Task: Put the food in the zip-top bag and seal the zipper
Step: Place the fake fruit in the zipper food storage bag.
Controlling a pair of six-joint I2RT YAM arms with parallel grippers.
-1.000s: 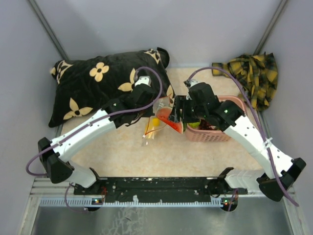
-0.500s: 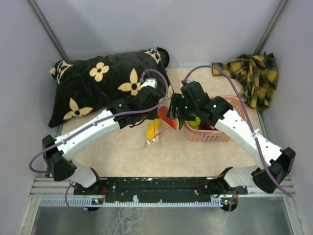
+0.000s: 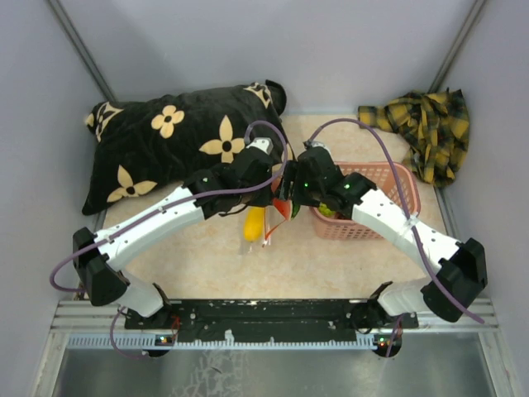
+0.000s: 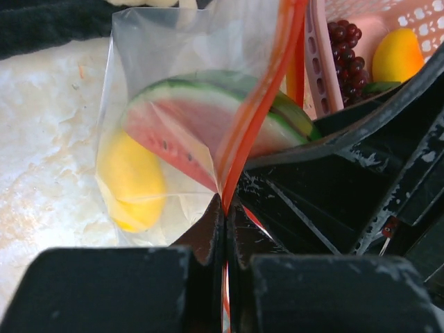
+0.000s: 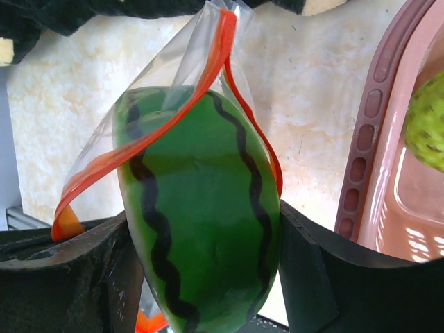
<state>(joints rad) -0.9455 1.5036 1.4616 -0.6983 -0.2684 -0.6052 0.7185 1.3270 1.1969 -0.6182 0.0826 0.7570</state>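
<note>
The clear zip-top bag (image 4: 139, 69) hangs from my left gripper (image 4: 225, 215), which is shut on its red-orange zipper strip (image 4: 257, 111). A yellow mango-like piece (image 4: 132, 180) lies low in the bag. My right gripper (image 5: 205, 270) holds a toy watermelon slice (image 5: 201, 222), green rind towards its camera. The slice sits in the bag's open mouth, with the zipper strip (image 5: 225, 41) looped round it. In the top view the two grippers meet, left (image 3: 275, 186) and right (image 3: 293, 198), above the hanging bag (image 3: 256, 236). No slider shows.
The pink lattice basket (image 3: 388, 178) stands right of the bag. It holds a bumpy green ball (image 5: 427, 128), dark grapes (image 4: 343, 41) and an orange-yellow fruit (image 4: 397, 55). A black flowered pillow (image 3: 165, 141) lies back left, a plaid cloth (image 3: 426, 128) back right.
My right gripper has moved left with the watermelon slice, further into the bag's mouth. My left gripper has shifted slightly right and towards the front, still holding the zipper strip.
</note>
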